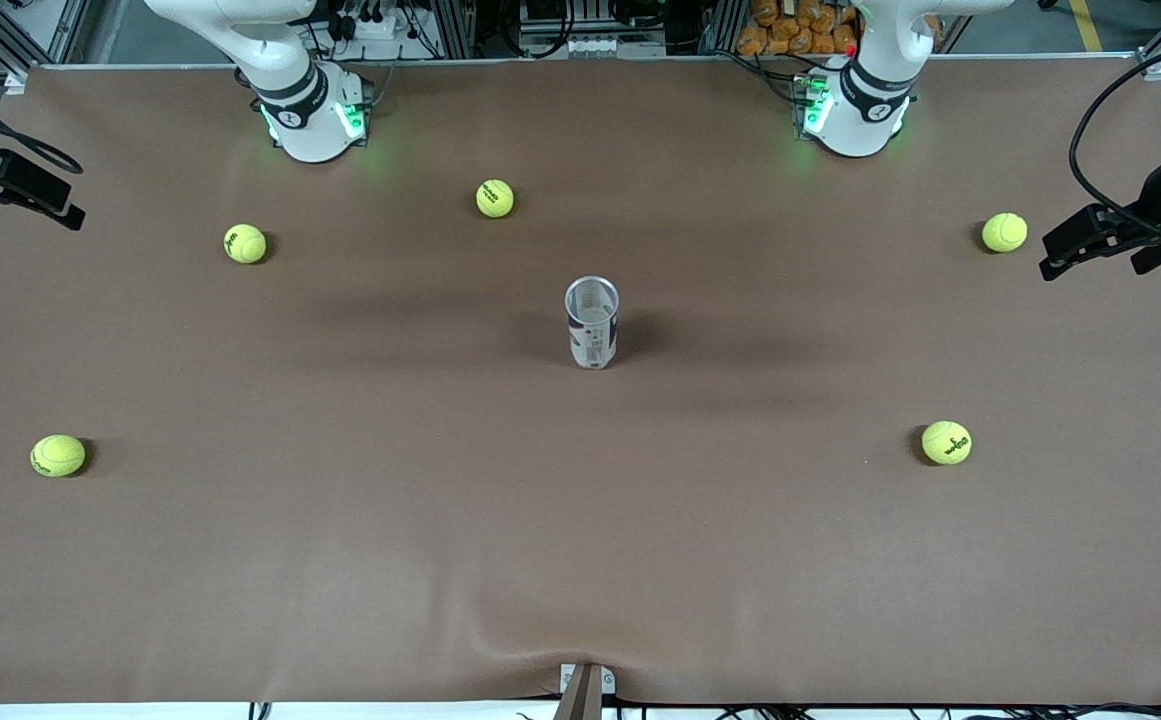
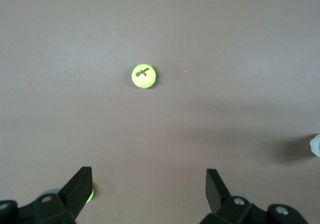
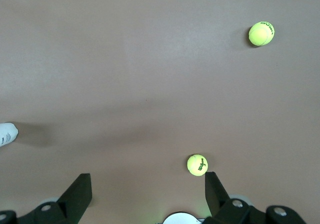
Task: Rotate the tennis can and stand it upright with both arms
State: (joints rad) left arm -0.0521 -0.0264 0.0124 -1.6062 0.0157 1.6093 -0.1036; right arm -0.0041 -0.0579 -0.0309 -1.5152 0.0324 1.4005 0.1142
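Already upright, the tennis can (image 1: 592,322) stands mid-table, well apart from both grippers: the left gripper (image 2: 149,191) and right gripper (image 3: 148,194) hang spread wide, holding nothing, at the table's ends.

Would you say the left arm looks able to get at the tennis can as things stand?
Probably yes. The tennis can stands upright mid-table with bare table around it, the tennis balls well away. The left gripper, fingers open, hangs at the left arm's end with nothing between.
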